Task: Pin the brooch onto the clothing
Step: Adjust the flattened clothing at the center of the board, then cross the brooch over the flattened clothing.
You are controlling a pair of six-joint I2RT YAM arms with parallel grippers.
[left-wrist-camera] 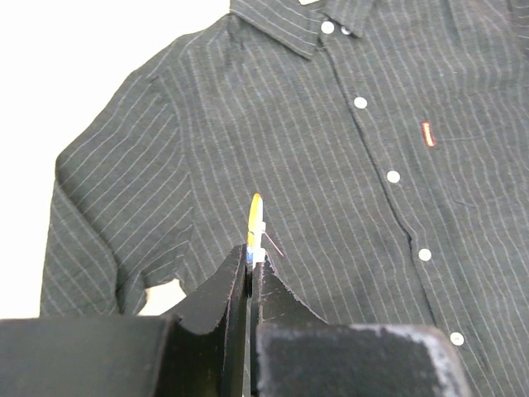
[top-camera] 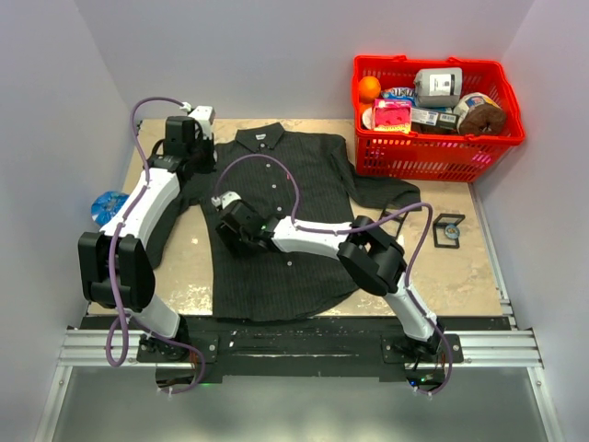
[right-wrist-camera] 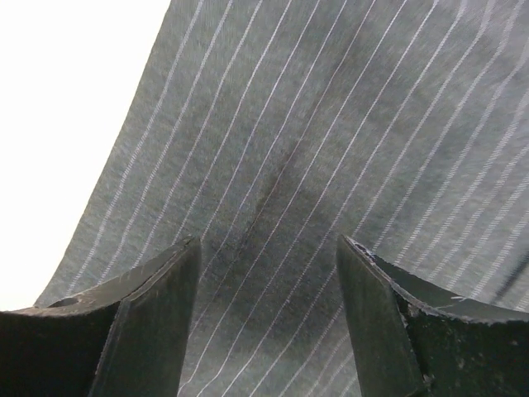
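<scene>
L gripper [left-wrist-camera: 250,263] w/ yellow brooch [left-wrist-camera: 255,217], well above shirt [left-wrist-camera: 347,198] front

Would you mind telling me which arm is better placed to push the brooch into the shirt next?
Left: the left gripper is shut on the yellow brooch over the shirt, while the right gripper stands open and empty over it.

bright, even overhead light. beyond the clothing [top-camera: 276,285], the red basket [top-camera: 433,166] glows oversaturated. in both wrist views the table [left-wrist-camera: 83,66] beside the clothing burns out to plain white. the right gripper [right-wrist-camera: 269,244] casts a soft shadow on the clothing; its fingers [right-wrist-camera: 149,322] blur close up.
</scene>
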